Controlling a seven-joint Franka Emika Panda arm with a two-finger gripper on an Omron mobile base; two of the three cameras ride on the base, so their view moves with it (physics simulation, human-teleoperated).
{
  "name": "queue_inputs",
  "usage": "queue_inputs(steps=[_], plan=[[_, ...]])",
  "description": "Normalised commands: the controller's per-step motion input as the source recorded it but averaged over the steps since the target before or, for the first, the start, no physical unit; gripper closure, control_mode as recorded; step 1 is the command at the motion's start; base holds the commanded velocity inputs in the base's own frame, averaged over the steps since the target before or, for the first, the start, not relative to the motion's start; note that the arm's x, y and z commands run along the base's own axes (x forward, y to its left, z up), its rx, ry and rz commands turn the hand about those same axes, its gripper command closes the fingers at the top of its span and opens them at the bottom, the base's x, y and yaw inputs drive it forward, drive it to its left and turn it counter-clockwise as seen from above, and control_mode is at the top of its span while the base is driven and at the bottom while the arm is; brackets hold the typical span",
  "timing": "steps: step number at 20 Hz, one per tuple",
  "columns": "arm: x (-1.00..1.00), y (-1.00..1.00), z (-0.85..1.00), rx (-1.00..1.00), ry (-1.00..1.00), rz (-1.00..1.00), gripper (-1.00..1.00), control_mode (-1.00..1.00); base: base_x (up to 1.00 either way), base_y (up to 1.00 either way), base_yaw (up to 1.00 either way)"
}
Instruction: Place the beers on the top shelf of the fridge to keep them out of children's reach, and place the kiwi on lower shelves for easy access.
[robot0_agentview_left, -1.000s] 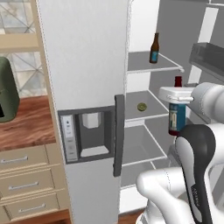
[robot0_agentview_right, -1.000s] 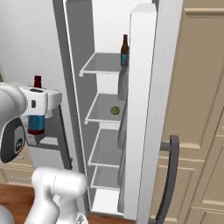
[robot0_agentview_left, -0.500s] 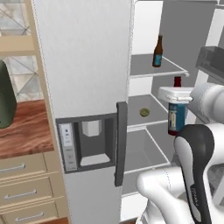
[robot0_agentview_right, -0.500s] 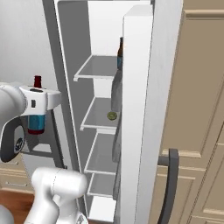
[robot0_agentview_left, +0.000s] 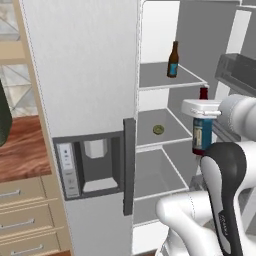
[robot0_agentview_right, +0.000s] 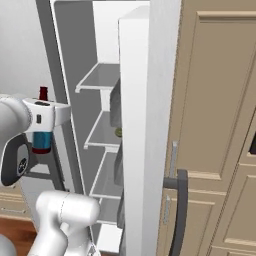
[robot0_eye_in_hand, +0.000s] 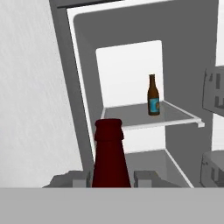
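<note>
Carrying the dark maroon red-capped glass bottle (robot0_agentview_left: 202, 134) clamped upright in my gripper (robot0_agentview_left: 201, 111), I'd lift onto the pale grey top shelf (robot0_agentview_left: 159, 77) (beside the amber brown bottle (robot0_agentview_left: 173, 60), not touching).

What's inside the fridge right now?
On the top shelf of the fridge stands the amber beer. The kiwi lies on the shelf below. My arm hides some of the lowest part.

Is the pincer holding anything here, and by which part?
Yes: the pincer is shut on the maroon beer bottle, gripping it high on the body just below the neck, bottle upright.
</note>
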Motion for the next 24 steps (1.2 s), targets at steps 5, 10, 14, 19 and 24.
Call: queue_inputs(steps=[5, 10, 14, 19, 24], plan=[[0.00, 0.00, 0.00, 0.00, 0.00, 0.00, 1.00, 1.00, 0.36, 0.00, 0.00], [0.00, 0.00, 0.00, 0.00, 0.00, 0.00, 1.00, 1.00, 0.40, 0.00, 0.00], [0.00, 0.00, 0.00, 0.00, 0.00, 0.00, 1.00, 1.00, 0.23, -0.05, 0.00], [0.00, 0.00, 0.00, 0.00, 0.00, 0.00, 1.00, 1.00, 0.21, -0.04, 0.00], [0.18, -0.02, 0.05, 0.00, 0.00, 0.00, 1.00, -1.00, 0.00, 0.00, 0.00]])
